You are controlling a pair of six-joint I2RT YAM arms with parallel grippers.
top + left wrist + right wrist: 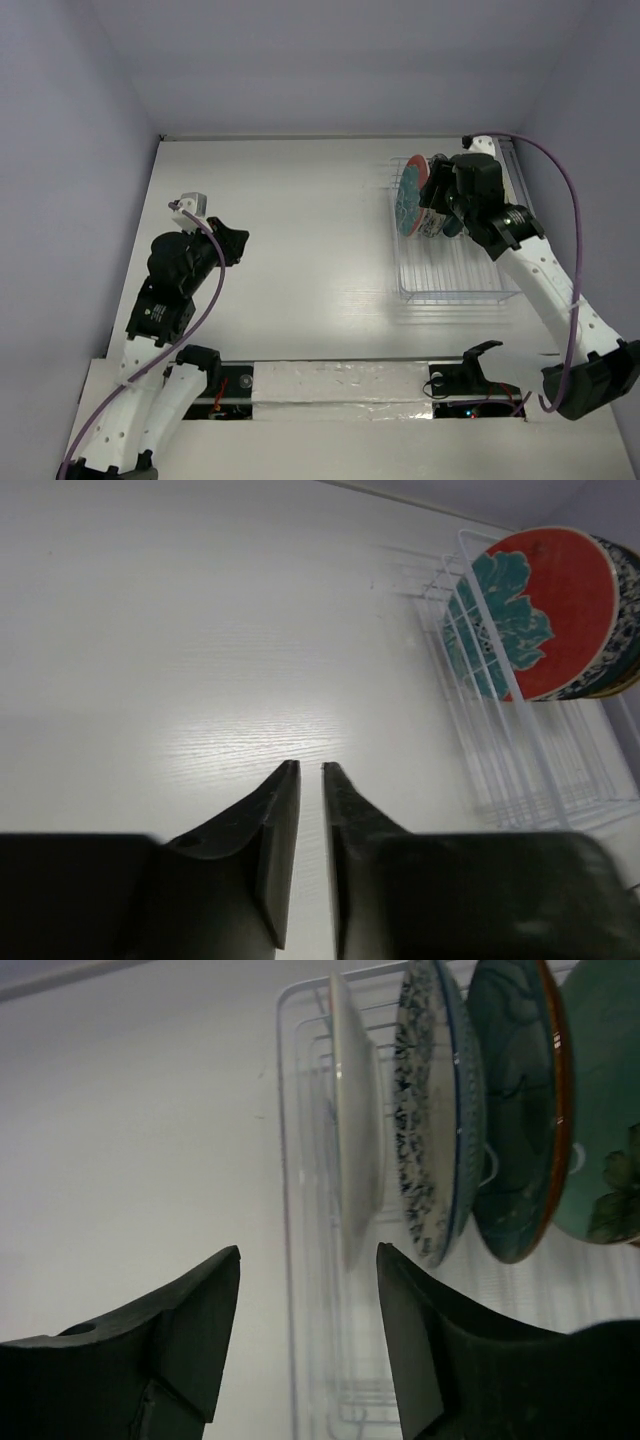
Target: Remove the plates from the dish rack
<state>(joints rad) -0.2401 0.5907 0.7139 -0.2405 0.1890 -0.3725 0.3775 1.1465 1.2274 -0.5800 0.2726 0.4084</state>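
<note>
The clear wire dish rack (455,275) stands at the right of the table. Several plates stand upright in its far end, the teal-and-red floral plate (408,195) outermost on the left. My right gripper (435,215) hangs over these plates, open and empty. In the right wrist view its jaws (309,1248) stand wide apart, short of a pale plate (355,1140), a dark patterned plate (430,1110), a glossy dark teal plate (515,1110) and a green plate (600,1100). My left gripper (237,245) is shut and empty over the bare table; it (310,767) faces the floral plate (550,610).
The rack's near half (450,280) holds no plates. White walls close in the table at the back and both sides. The rack's wire rim (287,1210) runs between my right jaws in the right wrist view. The rack's side wires (500,740) show in the left wrist view.
</note>
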